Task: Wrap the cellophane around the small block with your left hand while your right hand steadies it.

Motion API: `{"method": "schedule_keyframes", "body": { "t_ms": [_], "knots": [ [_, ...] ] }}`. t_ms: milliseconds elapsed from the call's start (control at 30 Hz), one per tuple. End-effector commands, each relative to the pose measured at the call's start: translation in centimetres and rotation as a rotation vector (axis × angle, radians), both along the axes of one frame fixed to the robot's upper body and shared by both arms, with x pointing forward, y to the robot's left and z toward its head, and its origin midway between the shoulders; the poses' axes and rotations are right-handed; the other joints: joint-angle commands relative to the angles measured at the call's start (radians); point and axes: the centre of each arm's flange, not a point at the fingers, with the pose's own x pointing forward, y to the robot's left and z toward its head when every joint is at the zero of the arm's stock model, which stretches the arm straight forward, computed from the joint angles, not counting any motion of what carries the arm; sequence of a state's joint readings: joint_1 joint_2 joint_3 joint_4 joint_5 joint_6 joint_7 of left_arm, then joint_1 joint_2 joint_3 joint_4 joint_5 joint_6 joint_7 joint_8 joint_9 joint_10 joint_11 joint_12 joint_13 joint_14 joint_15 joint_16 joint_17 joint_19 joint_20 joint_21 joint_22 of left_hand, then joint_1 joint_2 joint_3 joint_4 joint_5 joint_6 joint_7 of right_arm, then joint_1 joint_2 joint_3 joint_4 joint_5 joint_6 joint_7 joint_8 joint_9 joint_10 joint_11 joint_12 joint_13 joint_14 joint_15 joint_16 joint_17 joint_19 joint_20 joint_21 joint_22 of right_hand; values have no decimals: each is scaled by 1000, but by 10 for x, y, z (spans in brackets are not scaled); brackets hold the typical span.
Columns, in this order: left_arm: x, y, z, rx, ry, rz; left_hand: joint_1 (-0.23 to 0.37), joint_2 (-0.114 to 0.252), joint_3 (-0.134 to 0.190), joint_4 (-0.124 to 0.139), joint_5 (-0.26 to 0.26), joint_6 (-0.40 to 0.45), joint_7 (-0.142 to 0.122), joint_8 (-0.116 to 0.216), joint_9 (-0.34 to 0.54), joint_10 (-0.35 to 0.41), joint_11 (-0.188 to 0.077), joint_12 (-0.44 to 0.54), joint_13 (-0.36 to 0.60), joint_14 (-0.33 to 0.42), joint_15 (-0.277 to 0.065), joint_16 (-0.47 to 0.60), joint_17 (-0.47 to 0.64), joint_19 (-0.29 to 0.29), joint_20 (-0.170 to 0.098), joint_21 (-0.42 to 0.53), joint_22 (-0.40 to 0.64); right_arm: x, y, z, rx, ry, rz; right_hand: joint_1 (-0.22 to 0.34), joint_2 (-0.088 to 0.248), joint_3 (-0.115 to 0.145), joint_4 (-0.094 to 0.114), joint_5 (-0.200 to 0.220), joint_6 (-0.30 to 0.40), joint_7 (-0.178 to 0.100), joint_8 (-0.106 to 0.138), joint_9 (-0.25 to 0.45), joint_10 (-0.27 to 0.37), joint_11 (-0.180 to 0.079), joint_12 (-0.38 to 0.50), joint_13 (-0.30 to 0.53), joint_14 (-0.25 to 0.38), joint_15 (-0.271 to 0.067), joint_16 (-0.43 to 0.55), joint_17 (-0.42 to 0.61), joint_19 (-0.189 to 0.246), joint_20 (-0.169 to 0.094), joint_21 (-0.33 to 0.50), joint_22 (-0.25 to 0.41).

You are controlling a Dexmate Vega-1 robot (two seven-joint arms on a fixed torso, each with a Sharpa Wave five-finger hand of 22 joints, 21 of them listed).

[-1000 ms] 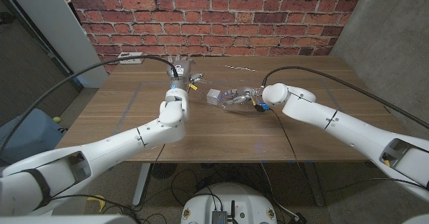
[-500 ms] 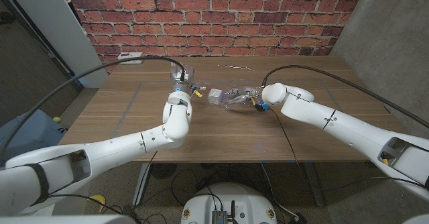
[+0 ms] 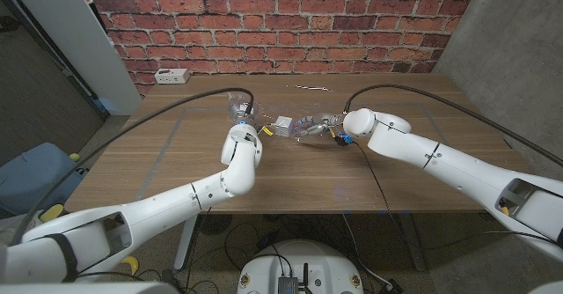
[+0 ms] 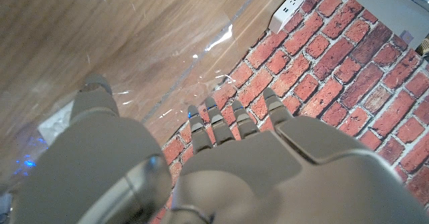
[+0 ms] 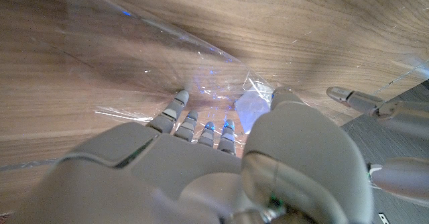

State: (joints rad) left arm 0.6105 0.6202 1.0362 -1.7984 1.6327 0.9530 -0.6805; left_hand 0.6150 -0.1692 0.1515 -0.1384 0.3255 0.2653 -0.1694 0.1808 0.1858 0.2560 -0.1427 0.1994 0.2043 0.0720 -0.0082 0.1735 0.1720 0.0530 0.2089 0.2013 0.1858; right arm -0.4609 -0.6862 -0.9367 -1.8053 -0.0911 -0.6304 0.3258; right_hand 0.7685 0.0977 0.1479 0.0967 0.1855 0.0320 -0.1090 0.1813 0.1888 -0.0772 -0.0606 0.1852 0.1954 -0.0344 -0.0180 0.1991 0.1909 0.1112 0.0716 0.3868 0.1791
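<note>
Fingers, right: the right hand [image 3: 327,123] has its fingers [image 5: 190,125] open and nearly straight at the clear crinkled cellophane sheet [image 5: 167,63] next to the small pale block [image 5: 251,108]; in the right wrist view they press film against the wood, and the thumb sits beside the block. Whether anything is actually pinched cannot be told.
Fingers, left: the left hand [image 3: 239,111] stands just beside the block on its other side. Its fingers [image 4: 228,120] lie close together and roughly straight in the left wrist view, the thumb apart, with film lying beyond them. Contact with the film is hidden, so grip or no grip cannot be told.
Block position: the small pale block [image 3: 282,125] sits on the wooden table [image 3: 396,166], mid-table, between the two hands, with cellophane bunched around and under it.
Handling, film: judged very light, limp, slick and springy; likely to cling, crease and uncurl if released.
Handling, block: looks light and rigid, so it would slide easily under a pull on the film.
Where to hold: best guess is a free edge of the sheet on the left hand's side, pinched, while the right hand bears down on the block.
</note>
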Motion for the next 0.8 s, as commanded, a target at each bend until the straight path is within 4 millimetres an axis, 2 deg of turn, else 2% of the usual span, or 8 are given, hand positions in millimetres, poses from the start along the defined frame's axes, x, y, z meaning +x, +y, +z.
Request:
{"method": "schedule_keyframes", "body": {
  "t_ms": [33, 233, 367, 533, 567, 633, 700, 800],
  "knots": [
    [9, 1, -30, 78, 133, 133, 20, 14, -4, 0, 11, -10, -5, 1, -1, -7, -28, -1, -1, -26, -12, -3, 2, -8, 4, -2, 2, 1, -1, 1, -20, -5, -10, -4, 8, 4, -4, 7, -4, 5, 6, 1, -7, 1, 5, 1, -9, 4, -1, 1, 13, 9, -1, 4],
    [19, 4, -38, 113, 67, 157, 126, 116, 51, -12, 41, -96, -6, -9, -5, -69, -29, -11, -10, -50, -12, 5, 0, -3, 2, 2, 1, -2, -1, 2, -24, -9, -4, -7, 3, 0, -6, 6, -7, 6, 5, 1, -11, 2, 4, 1, -13, 8, -2, 0, 12, 11, -3, 4],
    [25, 6, -43, 130, -43, 141, 169, 135, 66, -18, 42, -161, 24, -8, -5, -102, -9, -10, -12, -37, -2, 11, -1, 24, -6, 12, 0, -3, -1, 2, -22, -7, 7, -9, 0, -3, -8, 6, -9, 6, 5, 1, -14, 2, 4, 0, -15, 9, -3, 0, 9, 12, -5, 4],
    [32, 9, -50, 121, -165, 109, 190, 128, 65, -19, 38, -147, 28, 6, -6, -89, -10, 2, -14, 21, -12, 22, -2, 76, -23, 29, 1, -4, -2, 2, -24, -11, 13, -9, -2, -4, -11, 5, -10, 6, 5, 1, -16, 1, 4, 0, -18, 9, -4, -1, 3, 10, -9, 4],
    [34, 9, -51, 130, -188, 104, 197, 127, 64, -18, 36, -129, 30, 13, -6, -71, -19, 10, -14, 40, -20, 24, -2, 88, -31, 31, 2, -4, -1, 3, -24, -10, 14, -9, -2, -4, -12, 5, -11, 5, 5, 1, -16, 1, 4, 0, -18, 9, -4, -1, 3, 10, -9, 4],
    [38, 9, -54, 142, -233, 95, 235, 134, 71, -20, 28, -62, -4, 27, -6, -4, -55, 29, -15, 102, -60, 27, -3, 129, -57, 41, 3, -4, -1, 3, -30, -14, 17, -8, -2, -4, -15, 5, -11, 8, 6, 1, -15, 5, 5, 0, -18, 12, -3, -1, 4, 14, -10, 4],
    [42, 10, -56, 148, -245, 90, 261, 136, 75, -21, 19, -12, -25, 34, -6, 44, -64, 39, -16, 131, -79, 24, -3, 155, -66, 46, 4, -5, -1, 4, -29, -15, 23, -6, -2, -4, -21, 5, -12, 9, 6, 0, -16, 6, 6, 0, -18, 13, -3, -2, 5, 17, -12, 4],
    [48, 12, -61, 182, -325, 82, 335, 155, 93, -24, -13, 103, -43, 45, -5, 135, -69, 47, -16, 204, -124, 23, -5, 212, -102, 59, 7, -6, 0, 5, -32, -19, 27, -4, 0, -3, -26, 5, -8, 11, 9, 0, -15, 8, 7, 0, -17, 15, -2, -3, 7, 19, -14, 4]
  ]
}}
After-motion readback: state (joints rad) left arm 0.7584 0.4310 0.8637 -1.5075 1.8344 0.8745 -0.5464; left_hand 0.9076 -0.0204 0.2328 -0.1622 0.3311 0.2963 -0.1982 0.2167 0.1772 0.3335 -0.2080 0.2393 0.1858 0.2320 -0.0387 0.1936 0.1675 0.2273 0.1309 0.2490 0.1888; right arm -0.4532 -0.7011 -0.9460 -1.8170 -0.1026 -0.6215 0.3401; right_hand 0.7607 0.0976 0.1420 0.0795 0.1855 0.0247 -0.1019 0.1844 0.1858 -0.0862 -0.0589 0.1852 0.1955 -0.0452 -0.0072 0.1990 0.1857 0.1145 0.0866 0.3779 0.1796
